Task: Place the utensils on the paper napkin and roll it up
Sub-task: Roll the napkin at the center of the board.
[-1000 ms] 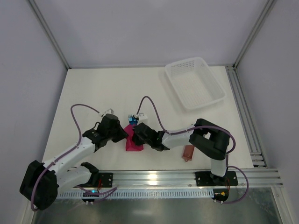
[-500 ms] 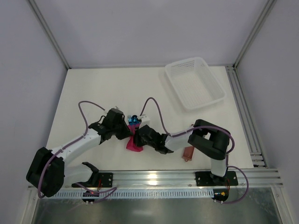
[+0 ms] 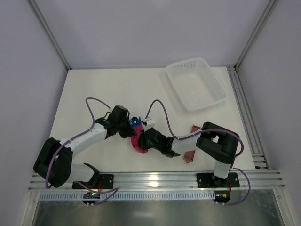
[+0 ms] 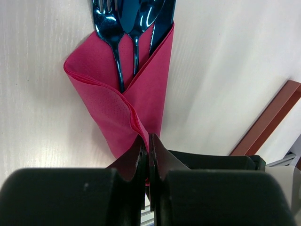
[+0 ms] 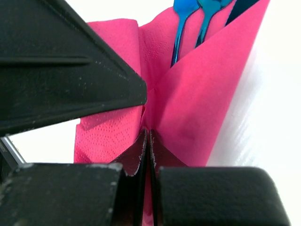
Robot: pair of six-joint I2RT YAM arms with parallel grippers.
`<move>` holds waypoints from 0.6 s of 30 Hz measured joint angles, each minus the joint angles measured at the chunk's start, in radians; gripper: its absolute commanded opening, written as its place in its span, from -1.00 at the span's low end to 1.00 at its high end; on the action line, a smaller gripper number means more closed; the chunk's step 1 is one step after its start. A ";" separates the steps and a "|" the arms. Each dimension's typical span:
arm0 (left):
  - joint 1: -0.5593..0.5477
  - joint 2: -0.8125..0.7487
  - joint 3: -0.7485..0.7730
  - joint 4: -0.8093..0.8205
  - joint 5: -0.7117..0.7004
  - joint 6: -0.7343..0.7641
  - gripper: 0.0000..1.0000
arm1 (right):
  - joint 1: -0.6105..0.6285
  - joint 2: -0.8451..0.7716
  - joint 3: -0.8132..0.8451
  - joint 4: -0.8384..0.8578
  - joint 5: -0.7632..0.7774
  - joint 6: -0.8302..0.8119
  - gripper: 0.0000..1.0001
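White bench (image 3: 89, 89), pale grey walls (image 3: 141, 28). Left hand (image 4: 147, 141) and right hand (image 5: 146, 134) both pinch tight the folded magenta paper napkin (image 4: 146, 89) around 3 slim blue plastic utensils (image 4: 107, 23).

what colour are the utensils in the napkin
The utensils are shiny metallic blue; the left wrist view shows it best.

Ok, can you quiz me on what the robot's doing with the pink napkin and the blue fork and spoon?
1. True or false: the paper napkin lies flat and unfolded.
2. Where are the utensils? A in the basket, B tucked in the napkin, C on the bare table.
3. Which grippers pinch the napkin?
Key: 1 false. 2 B. 3 both, the left gripper and the right gripper.
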 measured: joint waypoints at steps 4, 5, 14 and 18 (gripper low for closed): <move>0.000 0.013 0.008 0.003 0.010 0.016 -0.87 | 0.000 -0.029 -0.002 -0.047 0.003 0.000 -0.92; 0.000 0.013 0.008 0.004 0.012 0.019 -0.87 | 0.000 -0.038 -0.005 -0.058 0.003 0.000 -0.92; 0.000 0.014 0.000 0.087 0.090 0.060 -0.88 | 0.000 -0.074 -0.047 -0.053 -0.001 0.000 -0.92; 0.000 0.039 -0.002 0.126 0.117 0.076 -0.88 | 0.000 -0.074 -0.048 -0.050 0.000 0.000 -0.92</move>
